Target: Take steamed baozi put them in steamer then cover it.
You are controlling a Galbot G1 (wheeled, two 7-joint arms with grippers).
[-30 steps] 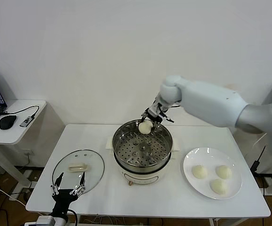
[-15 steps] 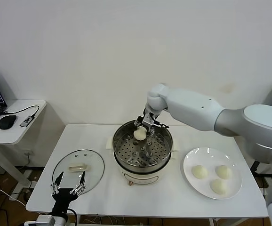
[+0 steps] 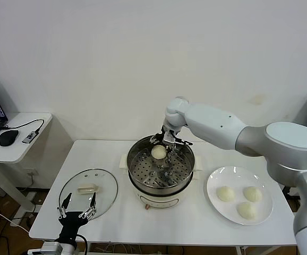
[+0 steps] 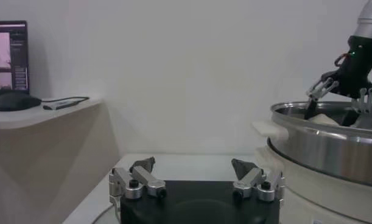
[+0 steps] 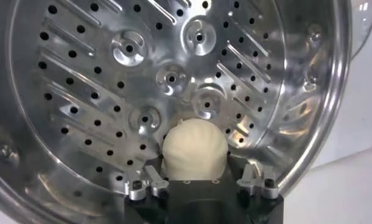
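One steamed baozi point(image 5: 193, 151) is lying on the perforated tray inside the steamer point(image 3: 161, 185), toward the far part of the tray as the head view shows it, and the right gripper point(image 3: 168, 142) is hanging directly over it with its fingers point(image 5: 154, 180) standing apart on either side of the bun rather than clamped on it, so the bun appears to be resting on the metal by itself. Judged from this, the step in hand is the release of the first bun, and doing it well means lifting the arm straight up, keeping the fingers spread so neither one is dragging or rolling the soft dough, and clearing the steamer's rim before swinging away. Placing this one near the far wall is leaving tray room for the others, which is worth keeping in mind. Just to the right of the steamer, three more baozi point(image 3: 239, 200) are waiting on the white plate point(image 3: 214, 183), so most of the loading is not yet done. On the other side, the cover point(image 3: 105, 179) is lying flat on the white table point(image 3: 196, 226), and the left gripper point(image 3: 78, 208) is sitting idle at the table's near edge beside it, fingers point(image 4: 136, 180) wide apart and holding nothing.
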